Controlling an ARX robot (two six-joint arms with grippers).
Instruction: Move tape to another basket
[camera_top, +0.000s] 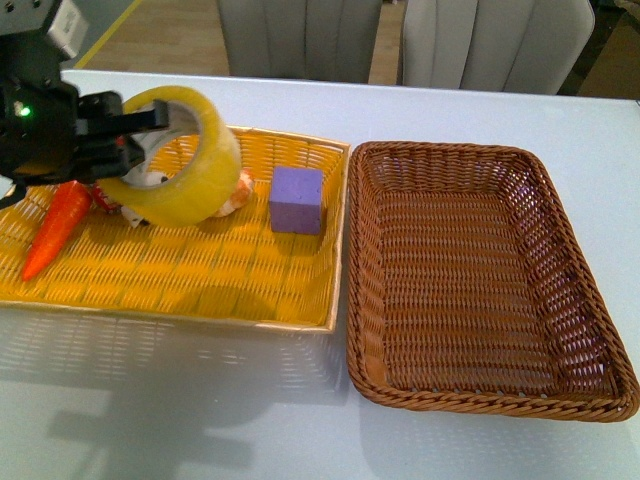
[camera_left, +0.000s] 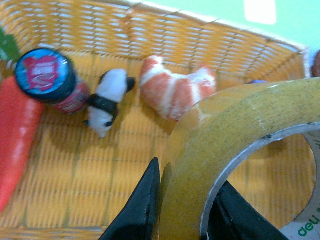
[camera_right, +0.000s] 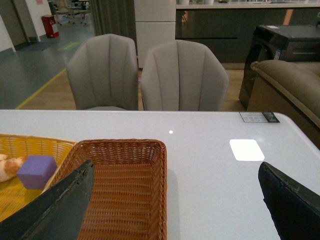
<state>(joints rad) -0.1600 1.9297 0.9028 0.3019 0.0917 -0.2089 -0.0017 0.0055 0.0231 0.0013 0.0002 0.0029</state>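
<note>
Tape (camera_top: 215, 150) in L gripper (camera_top: 135, 140) over yellow basket (camera_top: 200, 270), brown basket (camera_top: 470, 270) just beside

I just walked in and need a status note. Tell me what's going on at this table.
The left gripper is clamped on the wall of the tape roll, holding it over the yellow basket. A carrot, a purple block and small toys lie in that basket. The brown basket beside it holds nothing yet. The right gripper hangs open over the table, holding nothing.
</note>
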